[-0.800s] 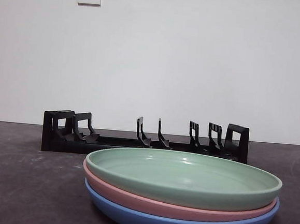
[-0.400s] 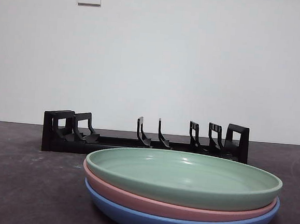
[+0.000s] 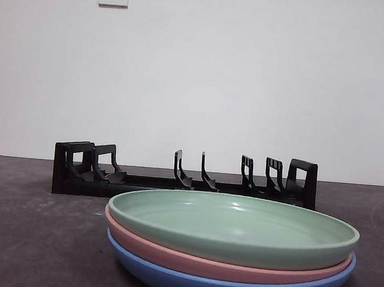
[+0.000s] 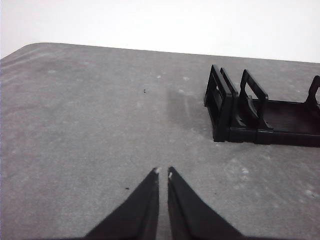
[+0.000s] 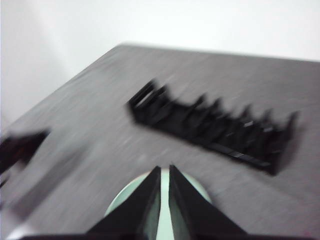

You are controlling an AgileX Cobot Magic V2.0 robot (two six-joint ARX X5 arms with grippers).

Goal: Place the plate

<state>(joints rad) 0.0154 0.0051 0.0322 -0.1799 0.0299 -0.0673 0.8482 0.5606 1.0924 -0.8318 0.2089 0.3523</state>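
Three shallow round plates sit nested in a stack on the dark grey table [image 3: 31,237], close to its front edge. The pale green plate [image 3: 232,228] lies on top, the pink plate [image 3: 189,260] under it, and the blue plate [image 3: 207,286] at the bottom, resting on the tabletop. All three lie flat, rims level, with only the outer walls of the lower two showing.

Behind the stack, nearer the table's back edge and the white wall, stands a long black plastic plate rack [image 3: 184,177]. It runs across the table parallel to that edge, with pairs of upright dividers rising along it and a taller frame at each end. Its slots hold nothing. The rack and the stack are apart, with bare tabletop between them.

The left gripper [image 4: 163,172] hangs over bare tabletop, its two black jaws drawn nearly together with only a thin slit between the tips, gripping nothing. One end of the rack [image 4: 260,110] lies off to its side, well apart.

The right gripper [image 5: 164,169] is above the green plate [image 5: 160,210], whose pale rim shows beneath its jaws. Those jaws are likewise almost touching and empty. This view is motion-blurred; the rack [image 5: 210,125] appears beyond the plate.
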